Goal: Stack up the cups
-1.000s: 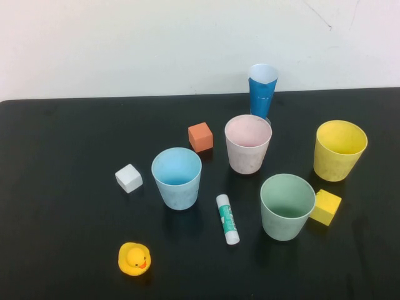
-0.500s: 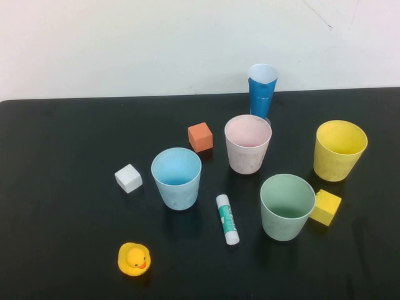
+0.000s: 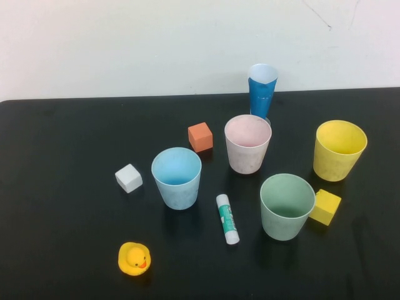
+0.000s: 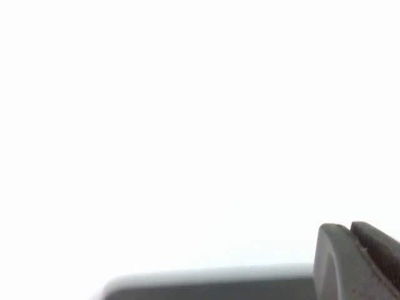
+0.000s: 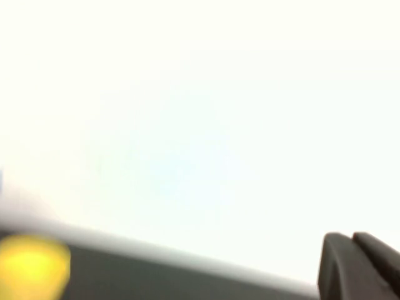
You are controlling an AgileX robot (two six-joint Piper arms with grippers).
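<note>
You have five cups standing upright and apart on the black worktop (image 3: 62, 137), and as far as the insides show, each is empty. The pale pink cup (image 3: 248, 143) sits near the middle. The dark-blue paper cup (image 3: 262, 91) is just behind it. The light blue cup (image 3: 177, 177) is to the pink one's left and nearer you, with the white cube (image 3: 129, 178) on its left and the orange cube (image 3: 200, 137) behind it. The pale green cup (image 3: 287, 206) is at front right, touching or almost touching the yellow cube (image 3: 325, 207). The yellow cup (image 3: 339, 150) stands furthest right. A glue stick (image 3: 227, 219) lies between blue and green, and a rubber duck (image 3: 134, 259) sits at front left.

Nothing has shifted since the earlier frames.

Your left gripper (image 4: 365, 262) and right gripper (image 5: 362, 265) are both pressed together, holding nothing, off the high view, each seen only at the edge of its own wrist view.
</note>
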